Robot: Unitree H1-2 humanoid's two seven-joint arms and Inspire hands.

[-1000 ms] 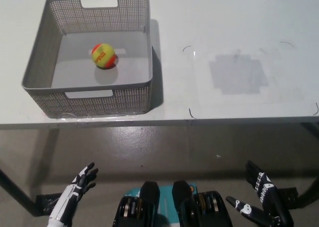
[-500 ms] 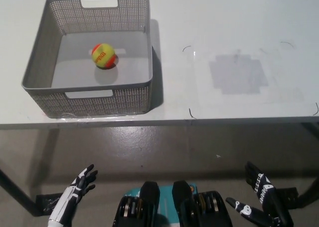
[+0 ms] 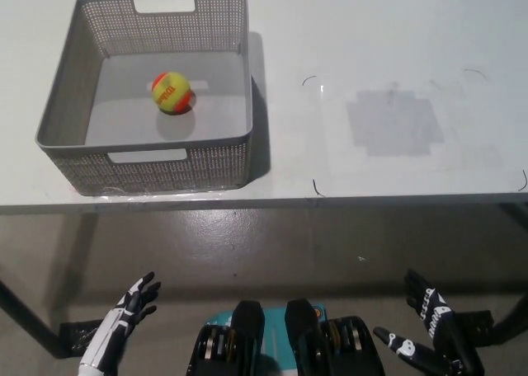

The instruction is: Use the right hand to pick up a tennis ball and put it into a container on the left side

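Note:
A yellow and red tennis ball (image 3: 172, 92) lies inside the grey mesh container (image 3: 223, 157) at the left of the white table. My black right hand (image 3: 429, 331) hangs open below the table's front edge at the lower right, far from the ball and holding nothing. At the lower left my white left hand (image 3: 124, 320) rests open, also below the table.
The white table (image 3: 371, 46) carries a faint grey square patch (image 3: 392, 122) at the right of the container, framed by thin corner marks. Below the table's front edge lies a grey floor (image 3: 272, 240).
Both hands have stayed in the same place in the picture. The ball and container have not moved.

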